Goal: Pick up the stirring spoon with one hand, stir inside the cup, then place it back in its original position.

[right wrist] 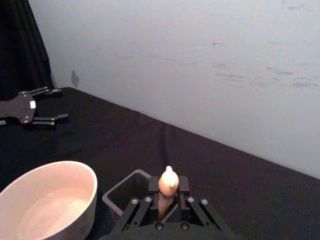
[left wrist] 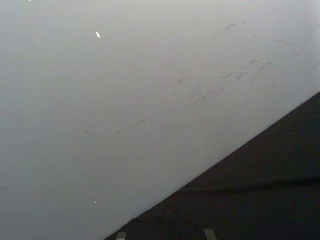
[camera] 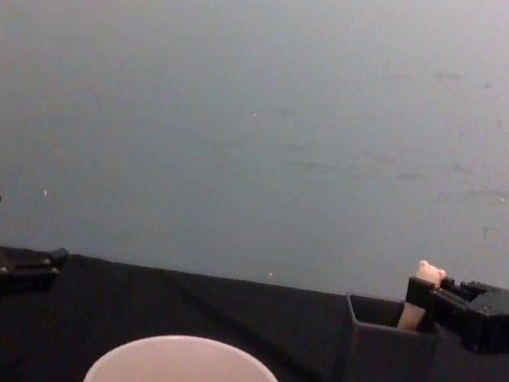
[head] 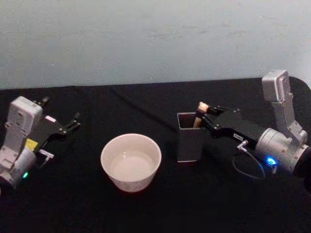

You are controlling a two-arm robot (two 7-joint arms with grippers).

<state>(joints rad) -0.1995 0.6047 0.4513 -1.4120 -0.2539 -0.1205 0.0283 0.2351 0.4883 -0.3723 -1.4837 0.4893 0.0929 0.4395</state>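
Beige stirring spoon [right wrist: 168, 177], right end effector [right wrist: 169, 186] clamping it, left arm's yellow label [head: 31, 144] unreadable

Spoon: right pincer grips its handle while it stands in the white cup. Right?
No. The spoon stands in the dark grey holder beside the white cup, not in the cup; the right pincer does grip its handle. The right wrist view shows it.

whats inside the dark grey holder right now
The stirring spoon stands in the holder, beige handle and bear top above the rim, clamped by the right gripper. The walls hide its neck and bowl. The left gripper rests open, far left.
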